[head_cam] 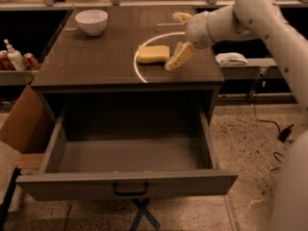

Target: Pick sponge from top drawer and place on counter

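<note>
The pale yellow sponge (153,54) lies flat on the counter (91,57), just inside the thin white arc (139,70). My gripper (180,36) is just right of the sponge, low over the counter. It is open and empty: one finger (178,57) ends close beside the sponge's right end, the other (182,17) points away behind. The top drawer (127,184) is pulled fully out below the counter and its inside shows nothing in it. Its dark handle (130,190) is on the front panel.
A white bowl (91,21) stands at the counter's back left. A white cloth (231,58) lies on the right side shelf, bottles (14,57) on the left shelf. A cardboard box (21,124) leans left of the drawer. A cable (276,129) runs on the floor at right.
</note>
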You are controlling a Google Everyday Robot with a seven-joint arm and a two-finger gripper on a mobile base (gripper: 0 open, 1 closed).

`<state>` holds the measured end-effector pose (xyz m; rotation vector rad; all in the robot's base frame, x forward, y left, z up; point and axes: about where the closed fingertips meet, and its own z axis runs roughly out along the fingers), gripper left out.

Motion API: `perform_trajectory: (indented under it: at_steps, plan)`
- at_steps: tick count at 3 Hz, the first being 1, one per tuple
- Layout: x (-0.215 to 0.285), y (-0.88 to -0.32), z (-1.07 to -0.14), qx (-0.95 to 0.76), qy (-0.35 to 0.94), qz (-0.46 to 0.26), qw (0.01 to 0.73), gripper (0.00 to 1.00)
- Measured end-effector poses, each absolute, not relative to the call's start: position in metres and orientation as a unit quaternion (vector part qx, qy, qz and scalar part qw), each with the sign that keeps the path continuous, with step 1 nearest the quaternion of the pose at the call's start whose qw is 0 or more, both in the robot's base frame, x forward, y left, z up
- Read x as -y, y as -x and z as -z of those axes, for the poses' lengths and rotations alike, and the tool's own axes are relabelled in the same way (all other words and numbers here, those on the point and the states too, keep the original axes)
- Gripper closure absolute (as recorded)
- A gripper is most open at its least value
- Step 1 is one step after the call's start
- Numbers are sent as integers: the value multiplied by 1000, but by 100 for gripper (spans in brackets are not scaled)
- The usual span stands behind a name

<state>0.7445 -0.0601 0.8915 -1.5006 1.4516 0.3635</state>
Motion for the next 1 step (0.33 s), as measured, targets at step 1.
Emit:
perform_trajectory:
  at_steps: [1]
  plan:
    - [99,-719,-898,-608,597,-143,504,0]
